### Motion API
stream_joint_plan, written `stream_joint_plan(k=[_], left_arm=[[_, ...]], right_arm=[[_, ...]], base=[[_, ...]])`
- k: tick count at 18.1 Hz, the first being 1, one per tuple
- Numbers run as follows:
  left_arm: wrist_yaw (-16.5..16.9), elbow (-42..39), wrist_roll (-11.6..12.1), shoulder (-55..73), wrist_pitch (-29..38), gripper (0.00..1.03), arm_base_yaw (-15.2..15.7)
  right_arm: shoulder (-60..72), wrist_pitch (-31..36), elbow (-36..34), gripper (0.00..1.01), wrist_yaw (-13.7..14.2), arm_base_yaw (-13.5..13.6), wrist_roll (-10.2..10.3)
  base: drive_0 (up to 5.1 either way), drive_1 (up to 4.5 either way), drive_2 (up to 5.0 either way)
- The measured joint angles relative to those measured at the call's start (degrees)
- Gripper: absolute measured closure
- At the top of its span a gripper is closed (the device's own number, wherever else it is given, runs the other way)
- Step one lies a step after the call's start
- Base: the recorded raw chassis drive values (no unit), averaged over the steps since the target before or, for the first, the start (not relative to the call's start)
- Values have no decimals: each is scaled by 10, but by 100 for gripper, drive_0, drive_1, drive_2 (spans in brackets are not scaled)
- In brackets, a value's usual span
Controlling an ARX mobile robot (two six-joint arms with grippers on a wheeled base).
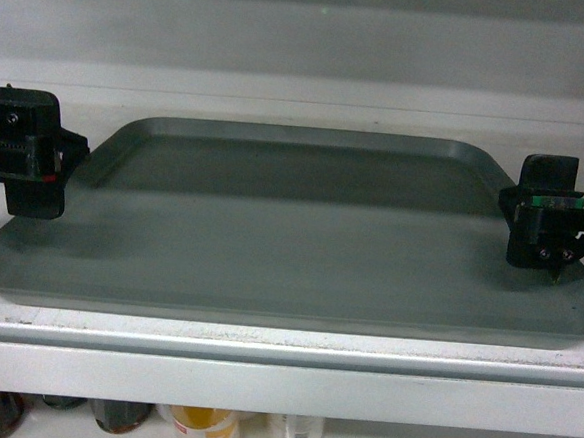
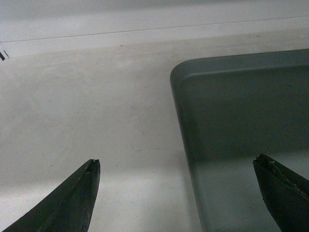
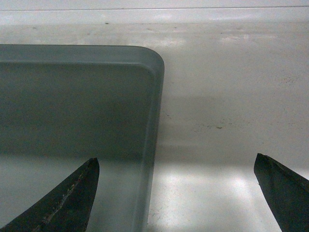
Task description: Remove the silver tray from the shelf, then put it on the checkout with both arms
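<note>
Two black grippers, left (image 1: 37, 166) and right (image 1: 544, 222), wide open | each straddles a side rim of big grey metal tray (image 1: 291, 229) | ready to pinch and lift off white shelf (image 1: 281, 374)

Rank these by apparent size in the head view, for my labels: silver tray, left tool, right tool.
1. silver tray, by far the largest.
2-3. left tool and right tool look about alike; no ranking between them.

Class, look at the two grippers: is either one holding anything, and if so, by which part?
Nothing is held. The left gripper and right gripper are both open, each straddling a side rim of the silver tray, which lies on the shelf.
</note>
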Motion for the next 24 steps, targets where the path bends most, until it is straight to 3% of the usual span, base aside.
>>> stream_joint_plan(k=[2, 7, 19, 21, 24], left_arm=[[0, 0, 0, 14, 4, 5, -1], [-1, 0, -6, 37, 9, 5, -4], [-5, -8, -23, 71, 36, 5, -14], [-5, -8, -25, 73, 37, 18, -18], [-5, -8, -26, 73, 42, 41, -25]], right_arm=[[4, -37, 20, 3, 4, 0, 10], [23, -58, 32, 3, 10, 0, 17], [37, -41, 32, 3, 34, 9, 17], [38, -40, 31, 5, 38, 11, 17], [40, -36, 31, 28, 37, 17, 17]], base=[[0, 0, 0], [0, 0, 0], [0, 0, 0], [0, 0, 0], [0, 0, 0]])
